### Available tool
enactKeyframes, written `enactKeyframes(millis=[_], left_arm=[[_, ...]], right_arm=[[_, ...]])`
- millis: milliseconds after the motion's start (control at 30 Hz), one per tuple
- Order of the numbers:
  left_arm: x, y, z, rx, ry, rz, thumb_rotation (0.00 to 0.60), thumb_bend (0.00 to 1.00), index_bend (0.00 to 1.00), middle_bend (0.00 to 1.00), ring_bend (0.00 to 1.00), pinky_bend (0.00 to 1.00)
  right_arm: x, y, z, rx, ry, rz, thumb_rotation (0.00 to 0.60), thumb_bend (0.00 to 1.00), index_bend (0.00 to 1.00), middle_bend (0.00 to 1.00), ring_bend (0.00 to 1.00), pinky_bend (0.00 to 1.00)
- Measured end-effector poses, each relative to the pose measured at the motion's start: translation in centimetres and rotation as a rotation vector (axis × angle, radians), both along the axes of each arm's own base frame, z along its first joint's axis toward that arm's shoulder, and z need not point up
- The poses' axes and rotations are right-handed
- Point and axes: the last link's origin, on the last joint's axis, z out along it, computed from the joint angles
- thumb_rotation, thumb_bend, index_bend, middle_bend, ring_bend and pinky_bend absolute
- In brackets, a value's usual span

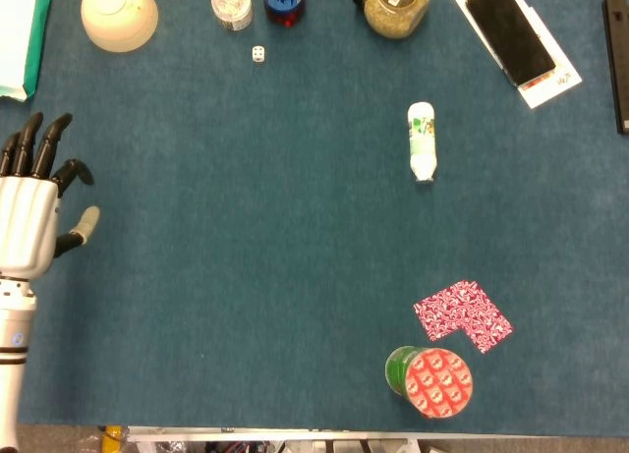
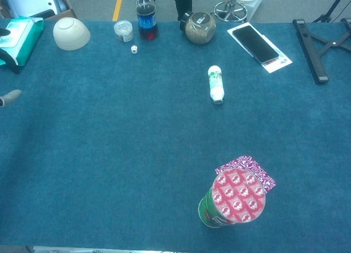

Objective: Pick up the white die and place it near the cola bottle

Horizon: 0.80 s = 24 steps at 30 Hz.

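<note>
One hand in view: left hand (image 1: 29, 222) at the left edge of the table (image 1: 246, 256), fingers spread, holding nothing. Right hand isn't visible in either view.

White die (image 1: 257, 54) sits on the blue cloth at the far side, just near-left of the cola bottle (image 1: 283, 1) and just beside the small clear tub (image 1: 232, 4). Apart from both, touching neither. Well apart from the left hand.

Judgement: placement looks done, die already lies near the bottle.

Handling, if it needs a re-grab: small, light, rigid cube, smooth faces, likely slippery and prone to roll or pop out of a sloppy pinch. Take it on two opposite flat faces, thumb against a fingertip, coming straight down. Cloth should give some grip so it won't skate much. Main risk is knuckles clipping the tub or tipping the bottle, both are close.

Cream bowl (image 1: 119, 15) is further left, out of the way.
</note>
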Motion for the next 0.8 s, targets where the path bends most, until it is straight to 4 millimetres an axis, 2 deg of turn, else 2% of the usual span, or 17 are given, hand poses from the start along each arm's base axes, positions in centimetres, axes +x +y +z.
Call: enactKeyframes(millis=[233,600,800], left_arm=[[-2.0,-0.3,1.2,-0.035,0.114,-0.024,0.600,0.23,0.45,0.10,0.00,0.13],[-1.6,-1.4,3.3,-0.054,0.117,-0.067,0.600,0.23,0.44,0.12,0.00,0.13],[-2.0,-2.2,3.7,-0.060,0.110,-0.054,0.600,0.23,0.43,0.13,0.01,0.13]], right_arm=[[0.1,1.0,0.2,0.011,0.029,-0.011,0.600,0.05,0.39,0.28,0.22,0.49],[1.1,1.8,1.1,0.011,0.113,-0.021,0.600,0.05,0.39,0.28,0.22,0.49],[2.8,2.4,1.4,0.019,0.196,-0.017,0.600,0.05,0.39,0.28,0.22,0.49]])
